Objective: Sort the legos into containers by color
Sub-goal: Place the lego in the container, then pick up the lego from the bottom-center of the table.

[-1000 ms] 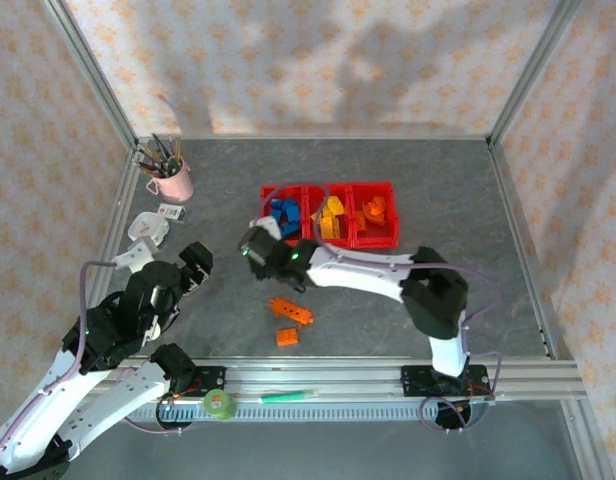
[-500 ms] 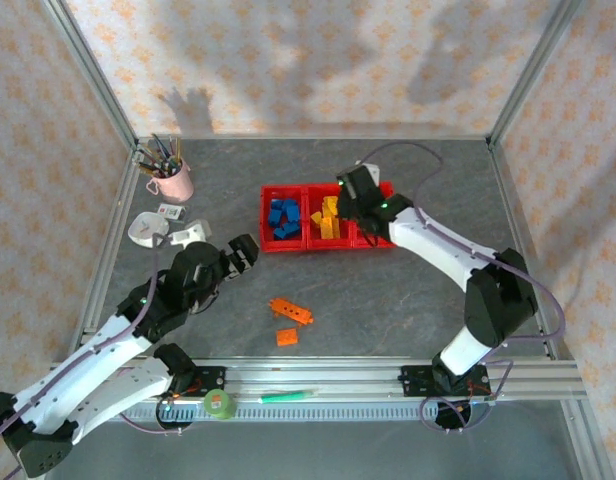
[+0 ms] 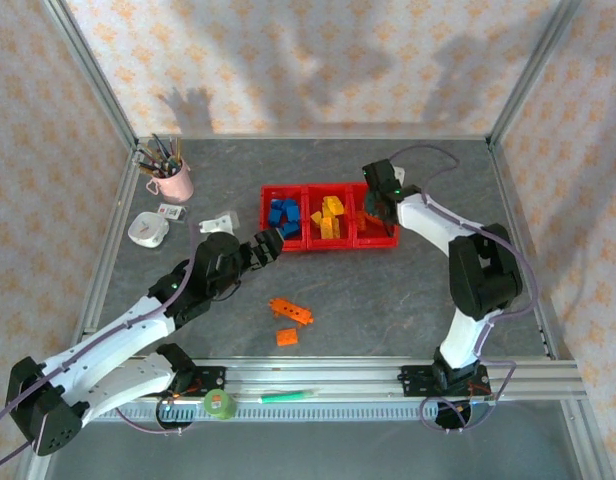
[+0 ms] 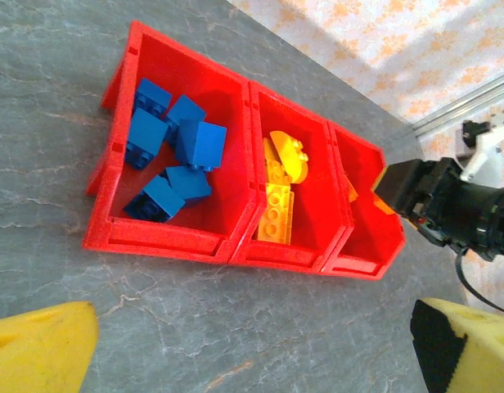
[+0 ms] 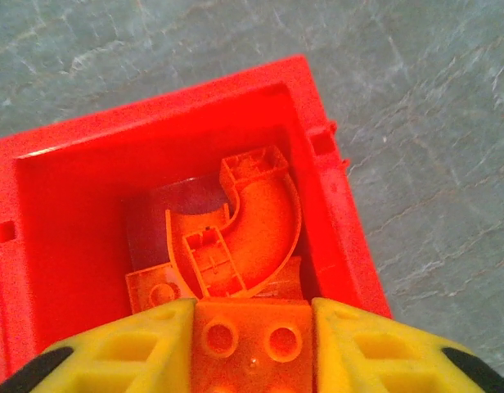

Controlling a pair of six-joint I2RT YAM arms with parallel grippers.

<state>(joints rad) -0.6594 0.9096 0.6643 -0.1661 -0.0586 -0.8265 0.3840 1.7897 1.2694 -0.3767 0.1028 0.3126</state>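
Three joined red bins [image 3: 306, 243] stand mid-table. Blue legos [image 3: 282, 214] fill the left one, yellow legos [image 3: 331, 216] the middle one, orange legos [image 3: 372, 217] the right one. My right gripper [image 3: 375, 208] hangs over the right bin [image 5: 338, 221], shut on an orange brick [image 5: 250, 340], with a curved orange piece [image 5: 256, 217] lying below it. My left gripper [image 3: 271, 243] is open and empty over bare table [image 4: 252, 352], just in front of the bins [image 4: 195, 241]. Two orange legos [image 3: 291, 311] [image 3: 286, 337] lie on the table nearer the bases.
A pink cup of pens [image 3: 170, 180] stands at the back left, with a white gadget [image 3: 146, 229] and a card near it. A green tape roll [image 3: 220, 403] and green pen [image 3: 284, 396] rest on the front rail.
My right gripper swung from in front of the left bin across to above the right bin, carrying the orange brick. My left gripper reached forward and right toward the bins.
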